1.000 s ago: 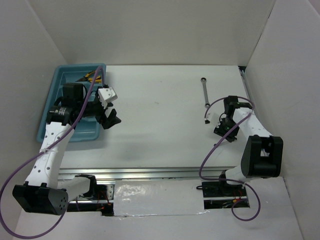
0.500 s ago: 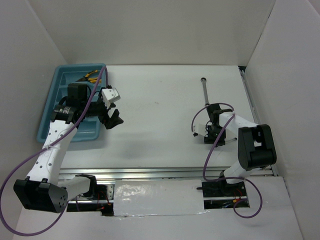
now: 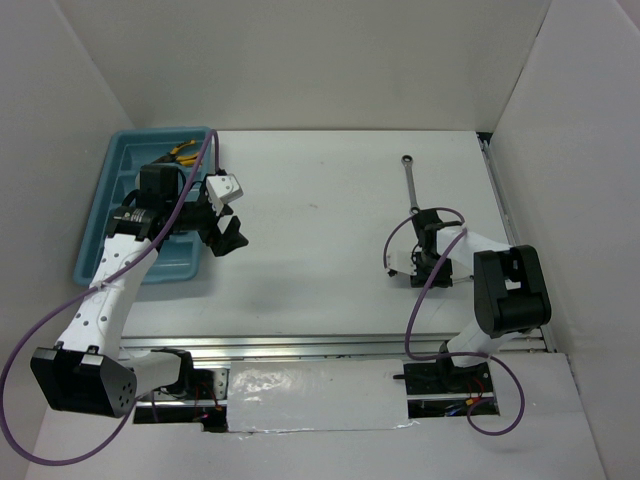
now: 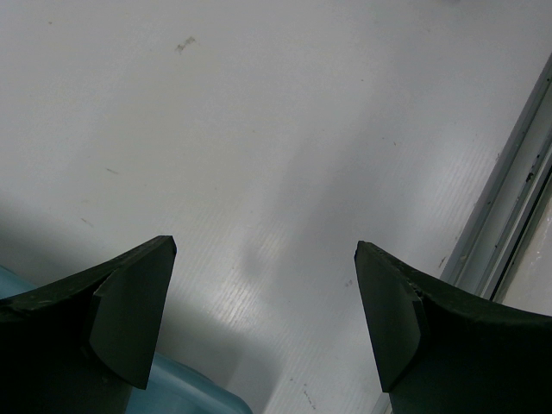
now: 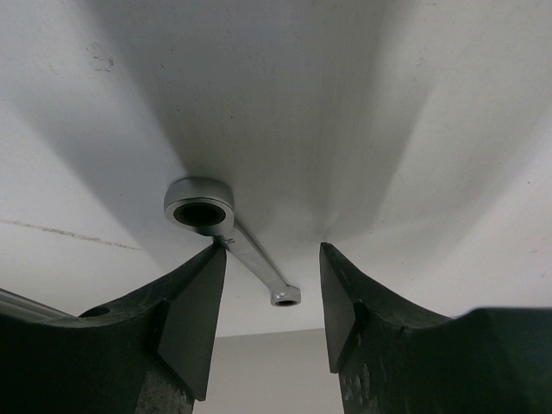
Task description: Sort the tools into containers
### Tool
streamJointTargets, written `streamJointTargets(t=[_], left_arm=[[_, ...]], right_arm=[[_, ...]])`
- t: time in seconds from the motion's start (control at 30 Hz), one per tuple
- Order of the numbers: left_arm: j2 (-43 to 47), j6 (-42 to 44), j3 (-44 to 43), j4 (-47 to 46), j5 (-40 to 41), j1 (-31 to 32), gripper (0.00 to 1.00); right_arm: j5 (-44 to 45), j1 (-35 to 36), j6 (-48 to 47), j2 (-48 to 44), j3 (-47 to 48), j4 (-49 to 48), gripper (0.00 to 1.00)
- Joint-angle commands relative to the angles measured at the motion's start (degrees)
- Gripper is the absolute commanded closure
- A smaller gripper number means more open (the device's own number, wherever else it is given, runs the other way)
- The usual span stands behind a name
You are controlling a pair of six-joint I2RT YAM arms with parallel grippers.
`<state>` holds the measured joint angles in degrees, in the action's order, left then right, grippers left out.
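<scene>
Wrench [image 3: 411, 186]: the slim silver one lies on the bench [image 3: 320, 200] toward 1 o'clock in the overhead view. Its shaft runs roughly 12 to 6, well apart from the blue tray [image 3: 125, 165] at 10 o'clock, where yellow-handled pliers [image 3: 183, 152] lie. The step in hand looks like the pickup of this tool. The right hand [image 5: 272, 259] sits just at its 6 o'clock end, fingers apart and empty. In that wrist's view the ring head shows just beyond the 9 o'clock finger, and the shaft slants across the gap toward 5 o'clock. Whether the pads reach down either side of the shaft, I cannot tell. The next move likely calls for settling lower, closing squarely across the thin shaft, then carrying it to the tray. The left hand [image 3: 225, 235] hangs spread and empty just off the tray's 3 o'clock edge.
</scene>
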<state>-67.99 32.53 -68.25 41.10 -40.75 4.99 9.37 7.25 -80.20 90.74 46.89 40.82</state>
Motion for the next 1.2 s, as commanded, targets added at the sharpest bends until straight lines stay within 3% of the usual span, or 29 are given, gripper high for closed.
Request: streamJointTargets(t=[0.0,0.1,0.2,0.3,0.4,0.6,0.77,0.9,0.97,1.03,1.17], left_arm=[[-0.3,-0.89,-1.36,-1.9,-1.44,0.19,0.01],[-0.3,-0.72,-1.36,-1.64,-1.17,0.1,0.01],[-0.04,-1.24,-1.01,-2.16,-1.43,0.02,0.01],[-0.04,-2.38,-0.14,-3.3,-1.79,0.02,0.01],[0.48,-4.14,1.01,-4.8,-1.35,-0.07,0.01],[6.18,-18.87,10.31,-19.11,-3.1,-4.81,0.01],[9.01,-27.16,18.83,-29.13,-5.04,-4.82,0.01],[8.92,-39.63,23.85,-36.86,-5.65,-4.82,0.01],[9.01,-44.37,28.07,-40.56,-5.21,-4.38,0.01],[9.54,-53.58,32.36,-52.04,-4.17,-1.5,0.04],[9.72,-61.24,37.92,-60.07,1.63,4.56,0.09]], right_arm=[[0.65,0.31,-2.85,1.55,-1.8,-2.06,0.45],[0.48,0.58,-3.12,1.81,-2.77,-2.67,0.47],[-0.05,0.93,-2.85,2.51,-2.43,-1.8,0.54],[-0.75,1.54,-2.41,2.95,-1.72,-1.27,0.71],[-1.63,3.3,-0.92,2.52,-1.11,-0.92,0.95],[-12.78,8.74,11.7,4.35,11.18,8.12,1.0],[-21.65,14.1,19.55,6.46,22.18,12.0,1.0],[-25.71,17.88,25.26,10.15,27.89,14.37,1.0],[-27.72,19.55,28.07,12.34,30.88,14.64,1.0],[-30.78,20.78,31.66,14.36,36.31,15.6,1.0],[-40.0,21.67,39.83,18.67,48.5,19.9,1.0]])
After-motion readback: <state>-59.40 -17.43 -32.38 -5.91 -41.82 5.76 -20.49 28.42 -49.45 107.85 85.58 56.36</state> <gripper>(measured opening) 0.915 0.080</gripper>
